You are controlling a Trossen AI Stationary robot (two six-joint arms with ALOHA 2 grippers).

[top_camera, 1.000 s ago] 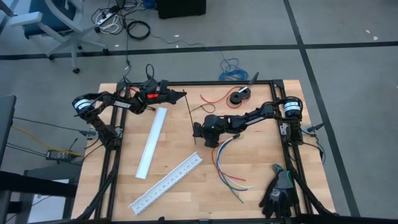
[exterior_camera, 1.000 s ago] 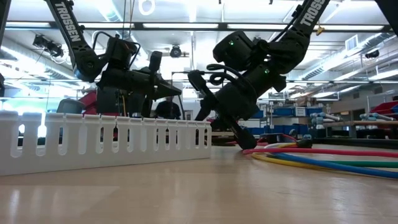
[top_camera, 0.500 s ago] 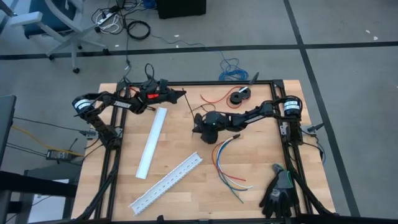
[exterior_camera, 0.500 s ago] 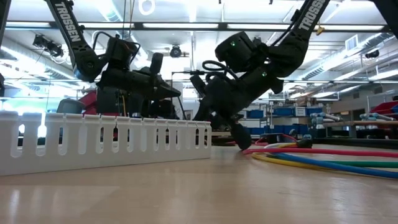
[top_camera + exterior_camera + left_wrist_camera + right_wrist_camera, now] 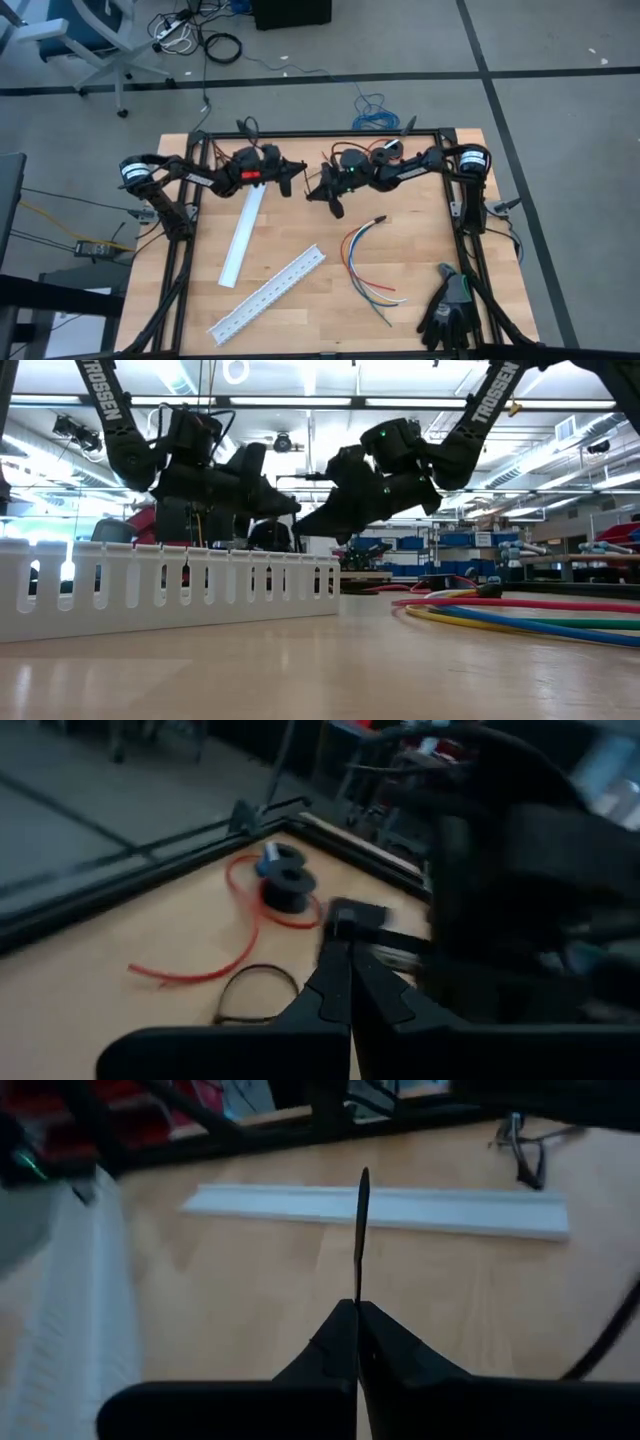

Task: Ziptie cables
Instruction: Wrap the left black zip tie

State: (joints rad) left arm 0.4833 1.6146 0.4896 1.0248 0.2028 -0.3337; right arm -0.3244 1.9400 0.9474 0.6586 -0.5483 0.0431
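The cables (image 5: 360, 262), a bunch of curved coloured wires, lie on the table's right half (image 5: 520, 622); their black-sleeved end (image 5: 378, 219) points to the far side. No gripper touches them. My right gripper (image 5: 322, 193) hangs above the table's far middle, left of the cables, shut on a thin black zip tie (image 5: 362, 1230). My left gripper (image 5: 292, 178) hangs just left of it, fingers shut (image 5: 348, 948). I see nothing between the left fingers. My right gripper pinches the zip tie between its two fingers (image 5: 345, 1320). The strip (image 5: 361, 1285) runs out past the fingertips, along the fingers, and its free end (image 5: 363, 1175) stands in the air. The fingers point roughly level toward the table's left. The tie is clear of the table.
A flat white strip (image 5: 245, 228) and a slotted white cable duct (image 5: 268, 293) lie on the left half. A black spool with a thin red wire (image 5: 385, 153) lies at the far edge, and a black loop (image 5: 255, 992) lies near it. Black gloves (image 5: 447, 308) sit at the near right corner.
My right gripper has risen from beside the cables' sleeved end and gone toward the far edge, rolling about a quarter turn. My left gripper has swung a little toward the near edge and rolled. The black strip that hung from it toward the right gripper now goes with the right gripper.
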